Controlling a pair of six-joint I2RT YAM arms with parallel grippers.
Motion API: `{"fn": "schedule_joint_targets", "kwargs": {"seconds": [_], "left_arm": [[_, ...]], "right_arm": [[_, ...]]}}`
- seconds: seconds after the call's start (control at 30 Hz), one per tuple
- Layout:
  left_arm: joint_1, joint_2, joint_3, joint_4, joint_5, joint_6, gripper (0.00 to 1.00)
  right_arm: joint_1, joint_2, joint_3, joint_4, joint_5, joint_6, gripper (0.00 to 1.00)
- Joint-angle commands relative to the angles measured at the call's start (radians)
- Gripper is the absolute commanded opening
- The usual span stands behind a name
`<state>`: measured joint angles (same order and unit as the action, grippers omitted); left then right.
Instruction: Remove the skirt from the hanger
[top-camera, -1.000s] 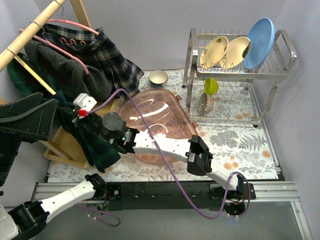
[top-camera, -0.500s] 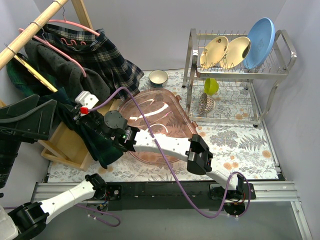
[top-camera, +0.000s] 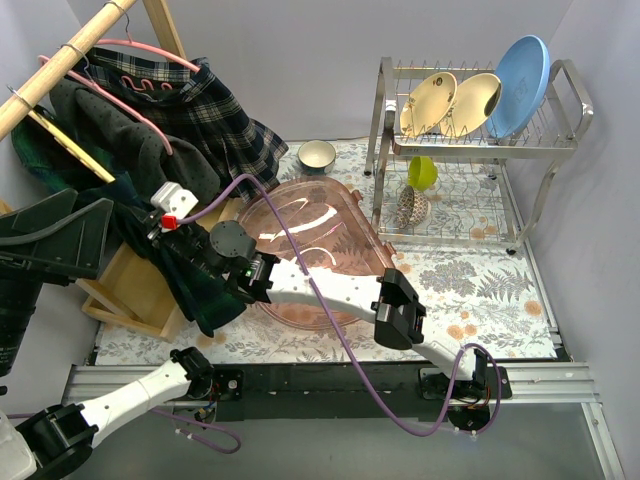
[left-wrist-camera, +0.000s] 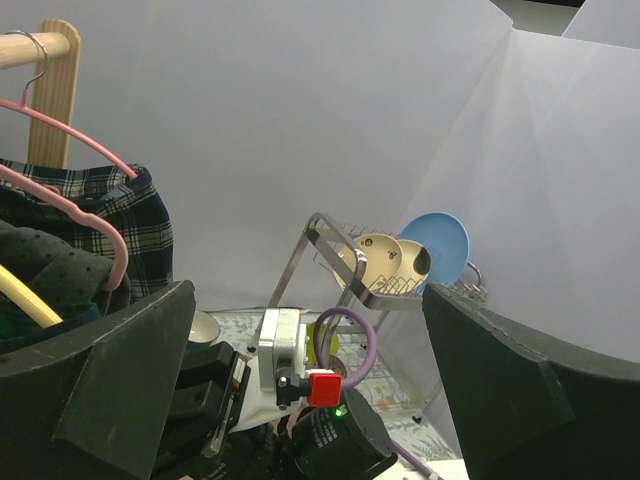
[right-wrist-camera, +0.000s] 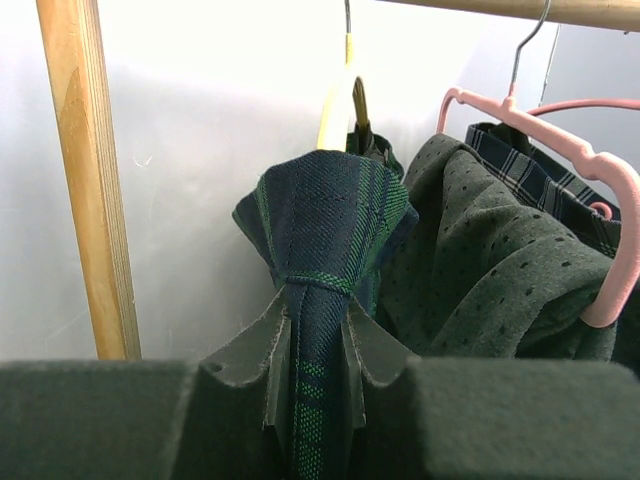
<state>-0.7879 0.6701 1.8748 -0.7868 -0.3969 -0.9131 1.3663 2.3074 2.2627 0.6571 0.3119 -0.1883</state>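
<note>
The dark green and navy plaid skirt (right-wrist-camera: 325, 220) hangs on a yellow hanger (right-wrist-camera: 335, 110) from the wooden rail (right-wrist-camera: 520, 8). My right gripper (right-wrist-camera: 318, 330) is shut on a bunched fold of the skirt just below the hanger. In the top view the right gripper (top-camera: 165, 235) reaches far left under the rail, and the skirt (top-camera: 195, 290) trails down below it; the yellow hanger (top-camera: 65, 145) slants above. My left gripper (top-camera: 92, 205) is at the far left beside it, jaws wide open and empty; in its own view the left gripper (left-wrist-camera: 310, 380) frames the right wrist.
A grey dotted garment (right-wrist-camera: 480, 270) on a pink hanger (right-wrist-camera: 590, 170) and a plaid garment (top-camera: 215, 115) hang next to the skirt. A wooden post (right-wrist-camera: 90, 180) stands left. A pink see-through lid (top-camera: 310, 240), a bowl (top-camera: 316, 154) and a dish rack (top-camera: 470, 140) lie to the right.
My right gripper has shifted slightly right and up with the skirt fold in it, and the yellow hanger has swung a little with it. The left gripper has barely moved.
</note>
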Motion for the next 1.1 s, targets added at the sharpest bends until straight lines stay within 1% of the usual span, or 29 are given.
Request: {"fn": "schedule_joint_targets", "kwargs": {"seconds": [0.0, 0.37, 0.5, 0.67, 0.8, 0.87, 0.93, 0.97, 1.07], "left_arm": [[-0.004, 0.020, -0.005, -0.032, -0.008, 0.022, 0.98], [-0.004, -0.018, -0.078, -0.060, -0.031, 0.013, 0.98], [-0.004, -0.023, -0.108, -0.072, -0.036, 0.008, 0.98], [-0.004, -0.009, -0.108, -0.091, -0.052, 0.003, 0.97], [-0.004, 0.017, -0.074, -0.120, -0.075, -0.027, 0.95], [-0.004, 0.046, -0.019, -0.144, -0.085, -0.058, 0.95], [-0.004, 0.083, 0.041, -0.160, -0.059, -0.110, 0.92], [-0.004, 0.092, 0.088, -0.163, -0.018, -0.122, 0.91], [-0.004, 0.117, 0.121, -0.155, 0.012, -0.135, 0.90]], "right_arm": [[-0.010, -0.140, 0.049, 0.289, -0.023, -0.034, 0.01], [-0.010, -0.219, -0.048, 0.325, -0.028, -0.034, 0.01], [-0.009, -0.282, -0.185, 0.364, -0.019, -0.031, 0.01], [-0.009, -0.373, -0.302, 0.381, -0.036, -0.028, 0.01], [-0.004, -0.457, -0.413, 0.392, -0.074, -0.002, 0.01], [-0.001, -0.506, -0.462, 0.388, -0.102, 0.004, 0.01], [0.005, -0.552, -0.489, 0.372, -0.125, 0.018, 0.01], [0.007, -0.568, -0.511, 0.365, -0.134, 0.027, 0.01], [0.008, -0.631, -0.569, 0.357, -0.161, 0.058, 0.01]]}}
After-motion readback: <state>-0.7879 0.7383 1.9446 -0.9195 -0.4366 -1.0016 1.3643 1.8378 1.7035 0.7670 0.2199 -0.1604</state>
